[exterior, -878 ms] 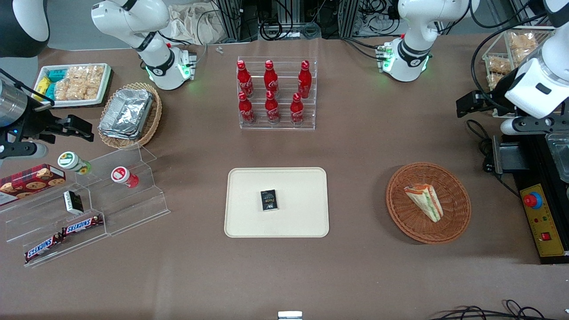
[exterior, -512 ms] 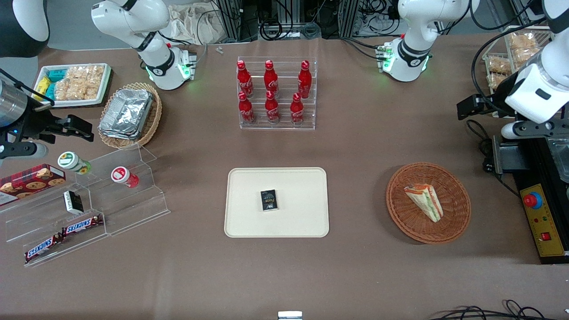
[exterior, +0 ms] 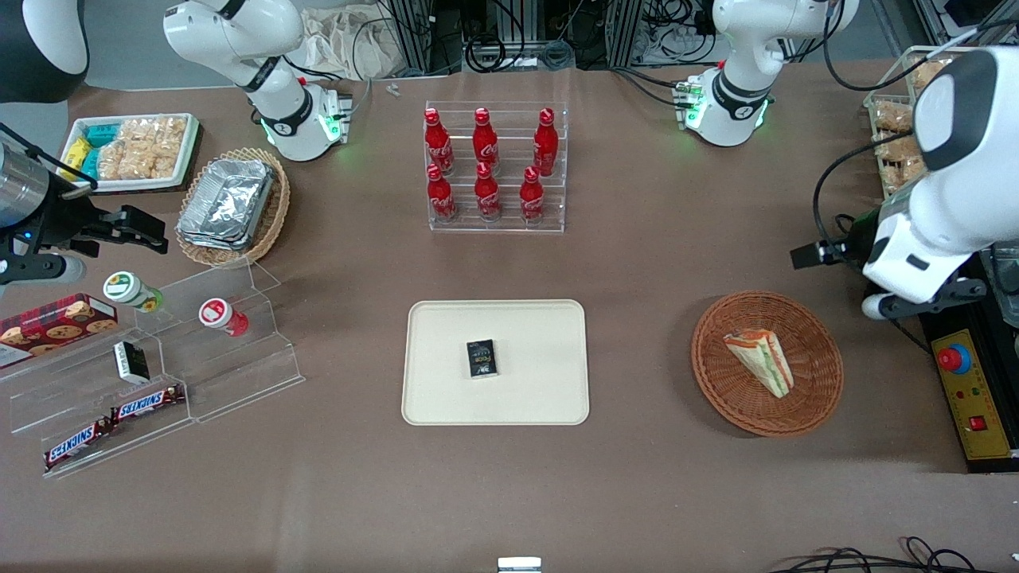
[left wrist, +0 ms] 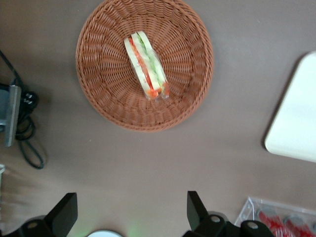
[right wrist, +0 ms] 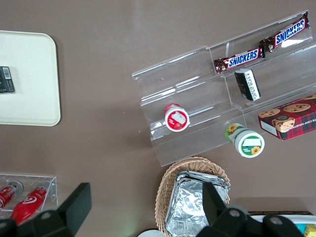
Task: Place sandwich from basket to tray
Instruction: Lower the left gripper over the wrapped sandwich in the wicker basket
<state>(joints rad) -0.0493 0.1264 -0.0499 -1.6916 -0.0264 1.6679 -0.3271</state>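
Sandwich (exterior: 759, 363) lay in the basket (exterior: 820, 398), wedge on its side, filling edge up in the wrist view (left wrist: 147, 65); wrapped in clear film, nothing touching it; basket (left wrist: 103, 98) sat toward the working arm's end of the table, well apart from the tray (exterior: 446, 398).

Gripper (left wrist: 129, 217) hung high above the table just beside the basket, farther from the front camera than the sandwich; fingers (left wrist: 64, 213) spread wide apart, nothing between them; not yet over the wedge.

Tray held a small dark packet (exterior: 481, 357) near its middle; bare cream surface all round it.

Risks, as judged: film looked slick and bread soft, so a hard pinch would likely crush it and a light one let it slip; the wedge lay slantwise, so jaws not turned across its narrow faces might close on the long edges and miss; a descent too deep could snag the wicker and drag or tip the light basket; a drop at tray centre would land on the packet; cable (left wrist: 27, 143) near the basket might catch on the arm.
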